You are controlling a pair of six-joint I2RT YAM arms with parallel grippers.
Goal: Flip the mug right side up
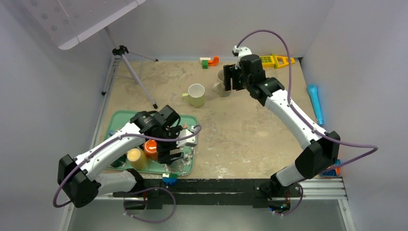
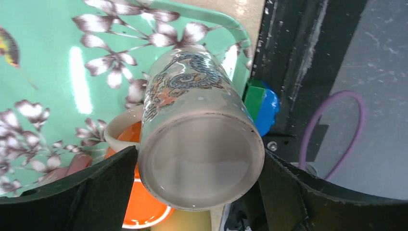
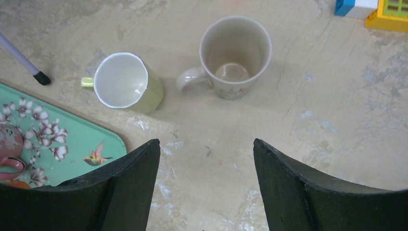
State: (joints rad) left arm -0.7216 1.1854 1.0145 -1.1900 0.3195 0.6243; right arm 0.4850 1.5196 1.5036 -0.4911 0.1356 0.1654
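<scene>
We have the mug (image 2: pixel 202 120) between the open jaws of the left gripper (image 2: pixel 198 166), base up. Flipping remains; the right gripper (image 3: pixel 206 144) gapes empty.

Lower left, the left claw (image 1: pixel 184 150) hangs over a green tray (image 1: pixel 118 120); upper centre, the right claw (image 1: pixel 228 79) is beside a beige cup (image 1: pixel 220 77).
</scene>
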